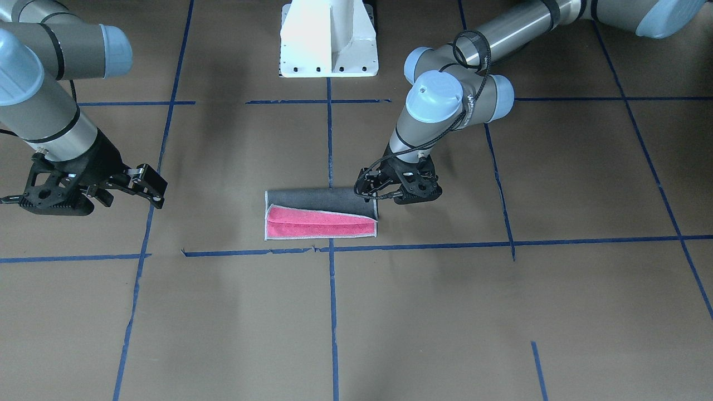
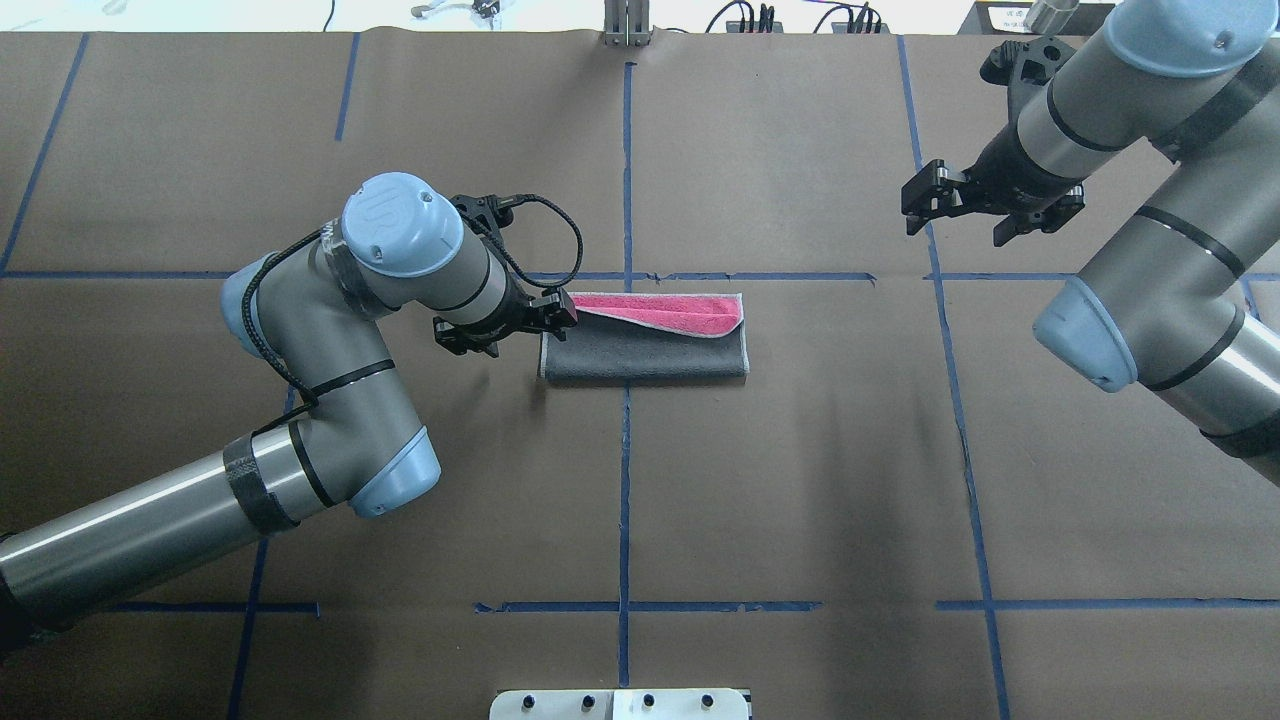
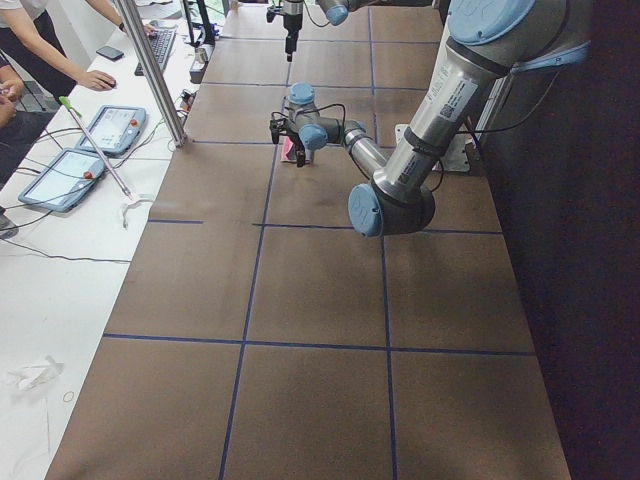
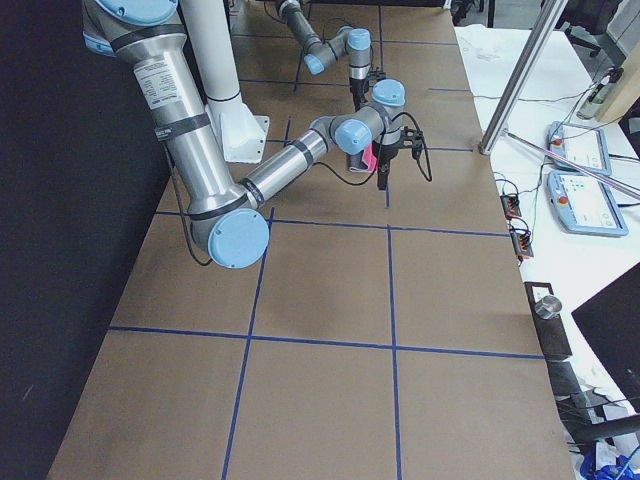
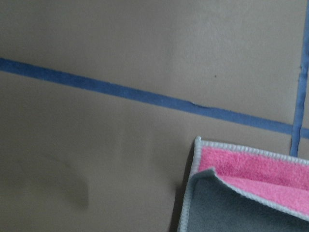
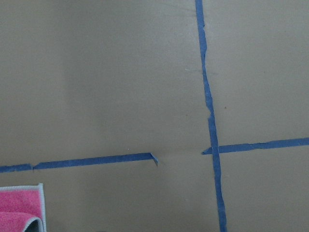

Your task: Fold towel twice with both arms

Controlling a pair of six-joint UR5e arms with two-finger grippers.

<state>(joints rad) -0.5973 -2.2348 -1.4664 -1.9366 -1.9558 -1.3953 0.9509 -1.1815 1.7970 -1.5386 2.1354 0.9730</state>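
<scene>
The towel (image 2: 645,340) lies flat mid-table, folded once into a long strip. Its grey face is on top, and a pink wedge with a whitish border shows along the far edge (image 1: 320,221). My left gripper (image 2: 510,325) is open and points down just off the towel's left end, with one finger beside the corner and nothing in it (image 1: 398,192). The left wrist view shows that towel corner (image 5: 241,193) with the grey flap slightly curled. My right gripper (image 2: 990,210) is open and empty, raised far to the towel's right (image 1: 100,192). A towel corner shows in the right wrist view (image 6: 19,208).
The brown table surface (image 2: 800,480) is marked with blue tape lines. The white pedestal base (image 1: 328,39) stands at the robot's side. Operators' hands, tablets and a keyboard sit on a white bench (image 3: 70,160) beyond the table's far edge.
</scene>
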